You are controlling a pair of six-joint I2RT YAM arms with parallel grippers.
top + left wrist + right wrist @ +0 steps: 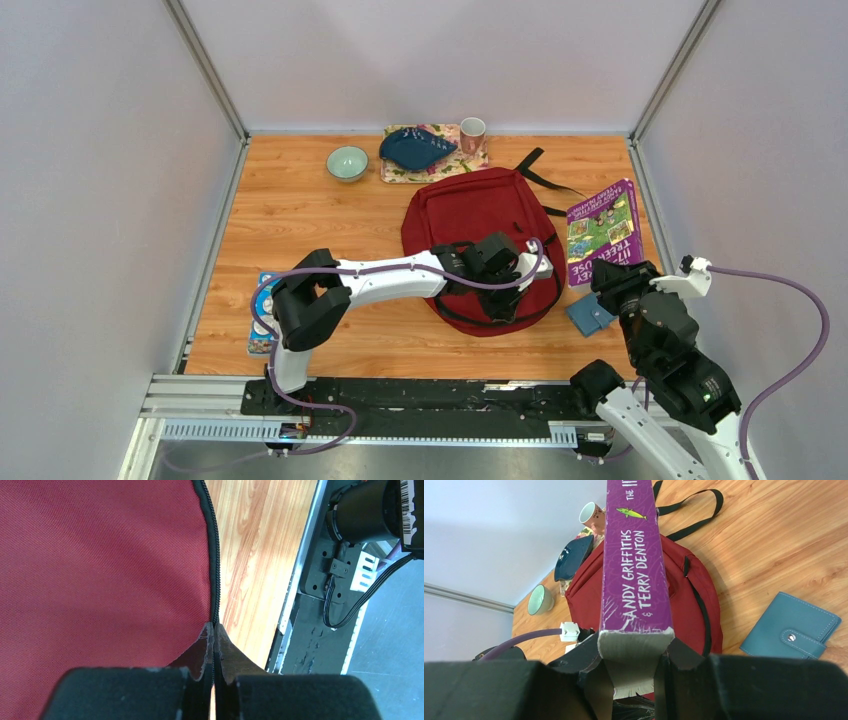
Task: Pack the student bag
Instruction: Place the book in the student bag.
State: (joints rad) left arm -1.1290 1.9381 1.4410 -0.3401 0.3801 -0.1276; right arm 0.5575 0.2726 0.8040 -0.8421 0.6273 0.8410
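The dark red student bag (470,215) lies flat in the middle of the table, black straps toward the back. My left gripper (510,298) is shut on the bag's black zipper edge (215,555) at its near rim, with red fabric (100,570) to its left; the pinch shows in the left wrist view (214,636). My right gripper (613,277) is shut on the near end of a purple book (603,230), just right of the bag. In the right wrist view the book's spine (636,555) runs out from the gripper (636,655) over the bag (686,600).
A blue wallet (589,314) lies by the right gripper, also in the right wrist view (791,627). At the back are a teal bowl (347,162), a dark blue dish (416,148) on a mat and a mug (472,132). A blue item (262,315) lies near the left arm's base.
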